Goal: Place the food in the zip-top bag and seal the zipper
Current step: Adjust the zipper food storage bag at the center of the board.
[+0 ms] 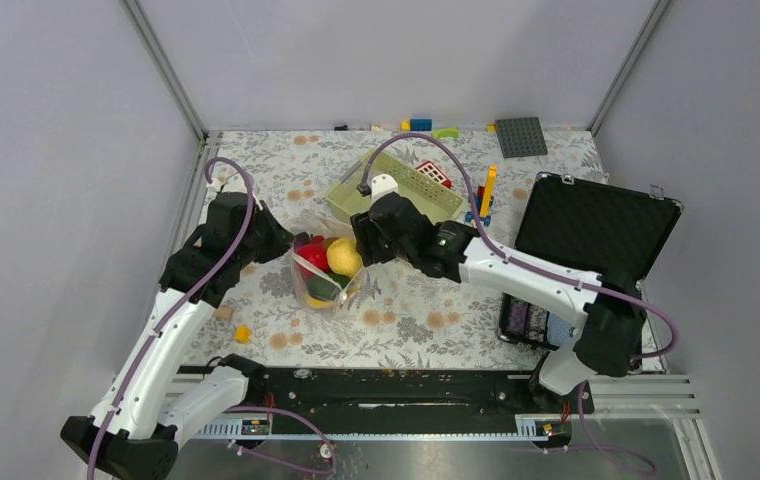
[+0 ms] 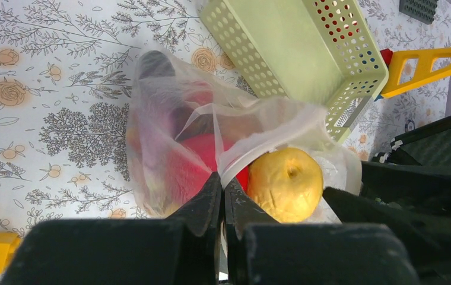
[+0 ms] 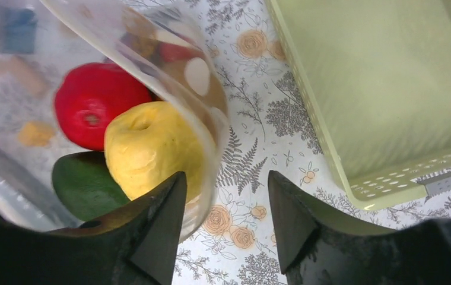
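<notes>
L gripper point(image 2: 223, 183): fingers pinched tight on film edge of zip-top bag point(image 2: 170, 119), at bag's 9 o'clock side in top view
R gripper point(image 3: 223, 178): fingers wide apart, holding nothing, just beside bag at its 2 o'clock, over floral cloth point(image 1: 406, 310)
Bag: mid-table, mouth gaping, not pressed shut
Food: yellow fruit point(image 3: 146, 148), red fruit point(image 3: 92, 104), dark green fruit point(image 3: 83, 184), all inside bag, touching each other
Basket point(image 1: 421, 185): pale green lattice, near bag at 1 o'clock
Case point(image 1: 596, 225): black, lid open, table's 3 o'clock edge
</notes>
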Robot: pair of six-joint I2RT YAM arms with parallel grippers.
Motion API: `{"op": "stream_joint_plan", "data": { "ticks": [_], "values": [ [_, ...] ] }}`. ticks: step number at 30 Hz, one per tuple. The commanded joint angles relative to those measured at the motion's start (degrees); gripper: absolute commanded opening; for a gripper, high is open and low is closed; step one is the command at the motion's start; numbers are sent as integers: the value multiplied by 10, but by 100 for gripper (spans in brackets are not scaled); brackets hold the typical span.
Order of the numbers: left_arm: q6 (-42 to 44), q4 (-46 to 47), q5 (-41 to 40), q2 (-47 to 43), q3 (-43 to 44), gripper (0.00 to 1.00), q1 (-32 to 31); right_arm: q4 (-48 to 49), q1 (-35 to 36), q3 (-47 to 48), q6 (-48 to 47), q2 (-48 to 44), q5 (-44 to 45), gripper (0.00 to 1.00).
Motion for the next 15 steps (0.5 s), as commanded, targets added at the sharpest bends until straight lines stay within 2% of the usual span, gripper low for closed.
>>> {"op": "stream_joint_plan", "data": {
  "ticks": [1, 5, 8, 10, 15],
  "values": [
    [-13, 53, 17, -16, -6, 0, -1, -25, -10, 42, 44, 28, 5, 56],
    [-18, 69, 36, -14, -11, 0, -1, -25, -11, 50, 52, 45, -15, 27],
    [-18, 72, 60, -10, -12, 0, -1, -20, -11, 40, 58, 28, -40, 14],
    [-13, 81, 87, -8, -15, 0, -2, -14, -11, 29, 63, 7, -69, 0],
    [14, 113, 166, -16, -18, 0, -28, -25, -11, -1, 106, -41, -153, 0]
  ]
}}
